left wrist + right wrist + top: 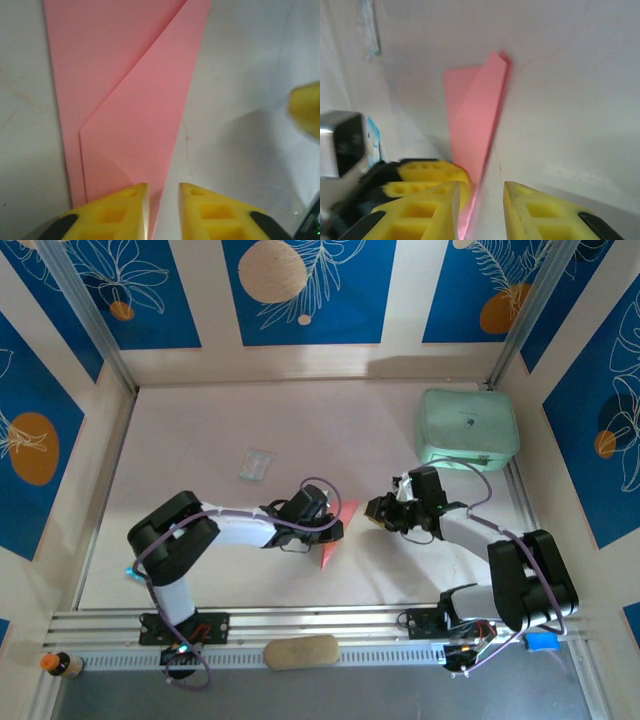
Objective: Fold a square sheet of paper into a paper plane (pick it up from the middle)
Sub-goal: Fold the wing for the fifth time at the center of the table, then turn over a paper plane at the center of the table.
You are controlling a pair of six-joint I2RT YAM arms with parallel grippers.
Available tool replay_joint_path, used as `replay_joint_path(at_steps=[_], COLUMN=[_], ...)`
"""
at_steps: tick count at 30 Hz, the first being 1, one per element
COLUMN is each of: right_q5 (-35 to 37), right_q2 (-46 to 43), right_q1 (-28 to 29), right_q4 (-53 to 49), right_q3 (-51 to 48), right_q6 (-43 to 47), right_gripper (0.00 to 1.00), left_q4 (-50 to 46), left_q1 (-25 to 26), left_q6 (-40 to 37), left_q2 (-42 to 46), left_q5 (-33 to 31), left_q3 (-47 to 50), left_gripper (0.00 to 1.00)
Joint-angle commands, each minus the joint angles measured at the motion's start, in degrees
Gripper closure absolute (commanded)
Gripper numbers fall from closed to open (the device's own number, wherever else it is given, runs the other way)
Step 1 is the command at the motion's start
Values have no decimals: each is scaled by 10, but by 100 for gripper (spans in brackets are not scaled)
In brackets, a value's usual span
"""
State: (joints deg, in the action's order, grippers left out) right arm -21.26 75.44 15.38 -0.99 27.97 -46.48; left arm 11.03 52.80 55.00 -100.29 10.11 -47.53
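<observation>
The salmon-pink sheet of paper (333, 540) lies on the white table, folded into a long, narrow pointed shape with a diagonal flap (130, 100). My left gripper (335, 527) sits at its left side. In the left wrist view the jaws (164, 192) stand slightly apart, with the paper's long edge running down into the gap. My right gripper (372, 512) faces it from the right. Its jaws (481, 192) are also apart, and they are clear of the paper. The left gripper's yellow fingers (430, 172) show just beside it.
A mint-green rounded case (467, 426) stands at the back right. A small clear plastic packet (257, 463) lies behind the left arm. A tan oblong pad (301, 651) rests on the front rail, and a small bottle (60, 664) stands at the front left corner.
</observation>
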Motion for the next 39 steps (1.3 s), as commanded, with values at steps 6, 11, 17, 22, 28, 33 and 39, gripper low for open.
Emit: replay_joint_path(at_steps=[6,11,17,22,28,33,39], right_q5=[-27,-24,-39,-46,-54,-61,-68], right_q2=[11,33,62,85,100,112,126], right_q1=[40,65,85,98,104,107,111], right_q4=[-11,-2,14,19,26,29,34], right_q3=[3,13,25,35,38,41,45], right_q6=[-12,-17,-17,-15,-14,-13,-14], right_gripper=[69,68,69,69,70,73,74], left_q4=[-83,-87,-84,-87,-74,-67,-59], left_q1=[-3,-25,-43,-45,-46,-47,-48], left_q6=[-41,-41,-58,-56,-58,-56,-53], left_q2=[118,124,87,65,47,36,50], left_q5=[-72,-40,25,32,53,61,54], left_q3=[35,65,54,46,38,38,45], left_gripper=[71,70,69,69,71,72,72])
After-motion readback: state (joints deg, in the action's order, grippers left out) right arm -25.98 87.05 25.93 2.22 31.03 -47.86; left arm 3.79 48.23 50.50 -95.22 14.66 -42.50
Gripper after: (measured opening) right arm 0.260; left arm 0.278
